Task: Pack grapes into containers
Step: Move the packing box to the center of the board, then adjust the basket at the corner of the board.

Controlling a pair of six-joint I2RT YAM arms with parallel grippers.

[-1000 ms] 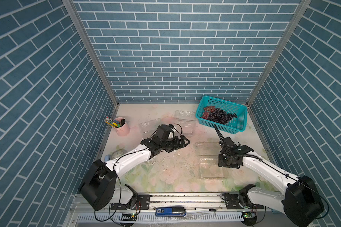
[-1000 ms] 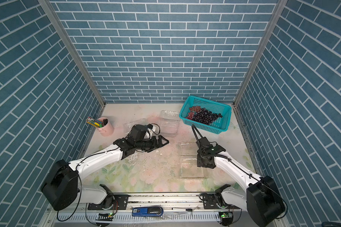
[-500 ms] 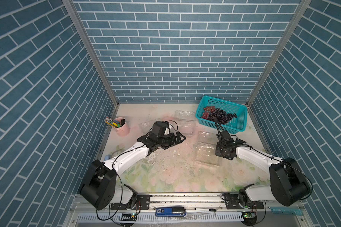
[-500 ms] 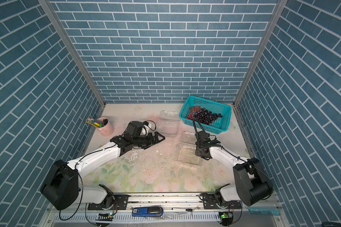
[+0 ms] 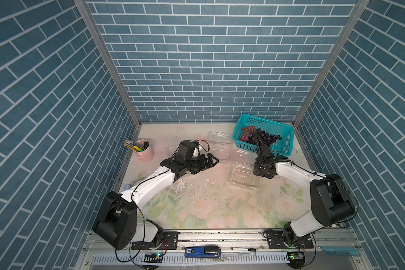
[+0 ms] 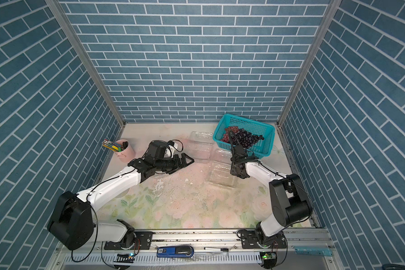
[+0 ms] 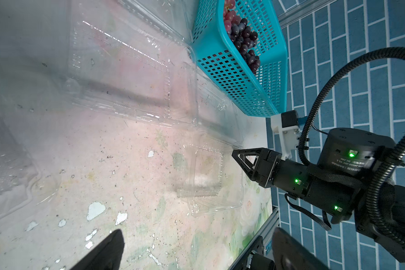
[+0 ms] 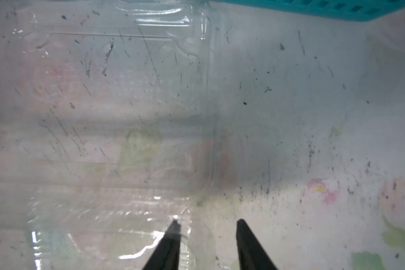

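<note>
Over the last second the front container (image 5: 241, 177) had slid back across the table (image 5: 208, 205) toward the teal basket (image 5: 285, 145). The right arm had folded in with it, and the left arm had eased slightly toward the back wall as well.

The right gripper (image 8: 207, 223) sat low at that container's right edge. In its wrist view one finger (image 8: 171, 236) lay over the clear plastic and the other outside it. A plain gap stood between them, so the jaws were released and not pinched on the rim. The left gripper (image 7: 197, 236) hung above the table left of centre, its jaws spread wide and grasping nothing.

I counted three containers, all clear clamshells standing on the table:
- The front container was beside the right gripper.
- The back container (image 5: 220, 146) was just left of the basket.
- The third container (image 5: 171, 149) was partly hidden behind the left arm.

There was one basket, in the back right corner, and all the grapes lay in it. They came in two colours, red grapes (image 5: 246, 133) at the left end and dark grapes (image 5: 265, 139) across the middle. How many bunches made up the dark heap could not be told.

One pink cup (image 5: 146, 152) of pens stood at the table's left edge, well apart from the containers
</note>
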